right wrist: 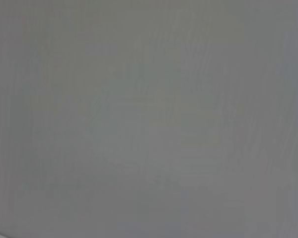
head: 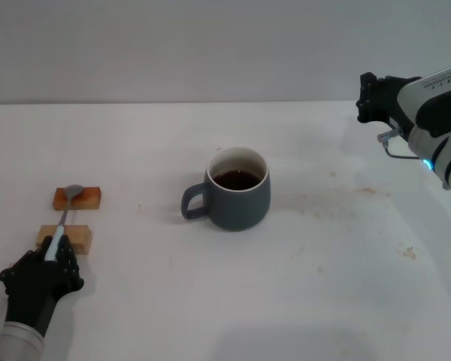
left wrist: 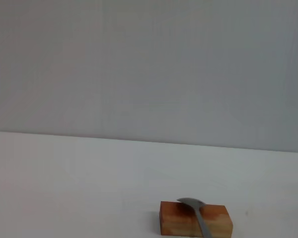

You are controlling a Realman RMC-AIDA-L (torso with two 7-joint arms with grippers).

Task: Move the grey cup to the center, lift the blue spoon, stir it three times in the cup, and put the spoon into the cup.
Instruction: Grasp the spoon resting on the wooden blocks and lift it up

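Observation:
The grey cup [head: 237, 197] stands upright in the middle of the table, its handle pointing to my left and dark liquid inside. At the far left, the blue spoon [head: 64, 218] lies across two small wooden blocks. Its metal bowl [left wrist: 191, 203] rests on the farther block [head: 77, 198] and its pale handle crosses the nearer block [head: 65, 238]. My left gripper [head: 54, 254] sits low at the handle's near end, shut on it. My right gripper [head: 367, 96] hangs high at the far right, well away from the cup.
The white table [head: 323, 286] ends at a grey wall behind. Faint brownish stains [head: 361, 192] mark the surface right of the cup. The right wrist view shows only the plain grey wall.

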